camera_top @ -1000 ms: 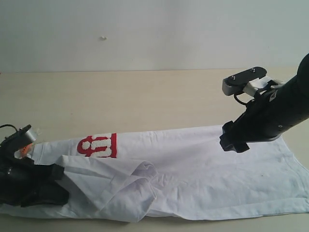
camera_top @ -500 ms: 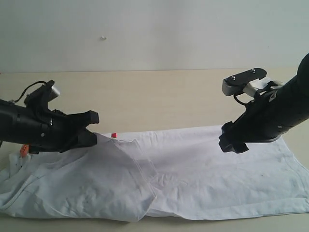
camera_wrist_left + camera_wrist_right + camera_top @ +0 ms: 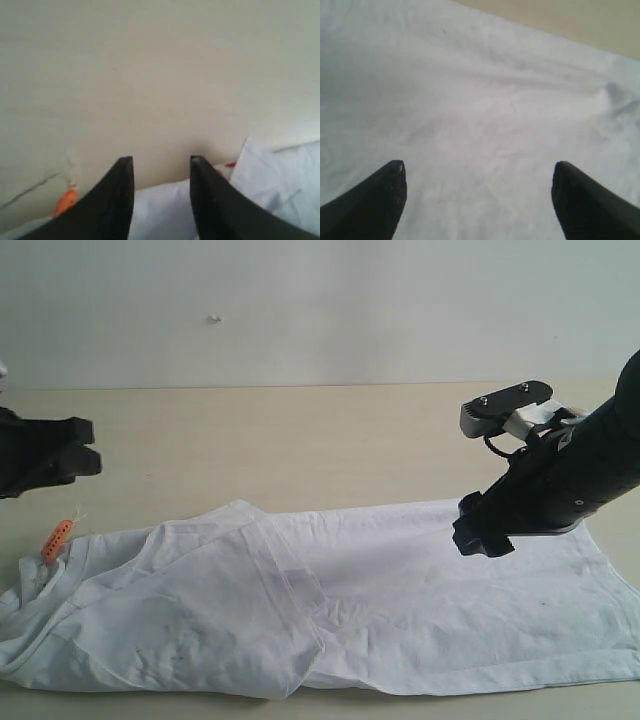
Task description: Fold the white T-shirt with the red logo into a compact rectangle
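at worktop's (image 3: 300,440) near edge, rumpled white t-shirt (image 3: 400,590) nearly hides its red logo (image 3: 230,164). left gripper (image 3: 161,159) slightly parted, right gripper (image 3: 478,165) wide; both empty.

Exterior: low, frontal across table (image 3: 300,430). Wrist cams look down along their jaws; all three share the white T-shirt (image 3: 400,590) (right closest).

- The red logo (image 3: 230,164) hides under a fold of the white T-shirt (image 3: 400,590); only 1 blurred red sliver shows.
- The picture's edge cuts off the left arm (image 3: 30,455).
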`<state>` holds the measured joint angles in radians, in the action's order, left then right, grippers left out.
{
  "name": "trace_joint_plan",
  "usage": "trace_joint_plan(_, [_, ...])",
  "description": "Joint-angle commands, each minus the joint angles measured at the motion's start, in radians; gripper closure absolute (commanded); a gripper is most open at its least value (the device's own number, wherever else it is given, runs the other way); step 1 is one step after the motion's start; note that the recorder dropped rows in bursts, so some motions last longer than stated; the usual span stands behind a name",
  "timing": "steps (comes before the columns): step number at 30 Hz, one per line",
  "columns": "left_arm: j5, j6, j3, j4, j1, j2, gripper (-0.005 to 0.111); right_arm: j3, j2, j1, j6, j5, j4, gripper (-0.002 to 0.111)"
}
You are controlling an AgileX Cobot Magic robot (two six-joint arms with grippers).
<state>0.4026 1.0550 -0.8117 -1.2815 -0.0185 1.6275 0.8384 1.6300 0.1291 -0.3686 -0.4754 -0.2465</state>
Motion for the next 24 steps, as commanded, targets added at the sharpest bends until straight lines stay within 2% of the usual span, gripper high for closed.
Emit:
trace_joint_plan(1, [0.145,-0.098,-0.002,0.347,0.116,-0.022,0.061,0.006,-0.009,-0.002,-0.005,-0.008,-0.012,0.033])
trace_joint_plan(3, [0.161,-0.199,-0.002,0.476,0.162,-0.022,0.045,0.006,-0.009,-0.002,-0.007,-0.023,-0.015,0.033])
trace_joint_plan(6, [0.178,-0.316,-0.002,0.505,0.210,-0.010,0.028,0.006,-0.009,-0.002,-0.007,-0.031,-0.024,0.033])
trace_joint_plan(11, [0.284,-0.339,-0.002,0.535,0.246,0.049,0.040,0.006,-0.009,-0.002,-0.036,-0.046,-0.049,0.033])
trace_joint_plan(17, [0.292,-0.339,-0.002,0.584,0.246,0.125,0.027,0.006,-0.009,-0.002,-0.078,-0.061,-0.088,0.033])
trace_joint_plan(20, [0.258,-0.355,-0.002,0.647,0.248,0.149,0.027,0.006,-0.011,-0.002,-0.083,-0.064,-0.093,0.033])
trace_joint_plan(24, [0.249,-0.355,-0.002,0.658,0.252,0.178,0.027,0.006,-0.011,-0.002,-0.083,-0.066,-0.093,0.033])
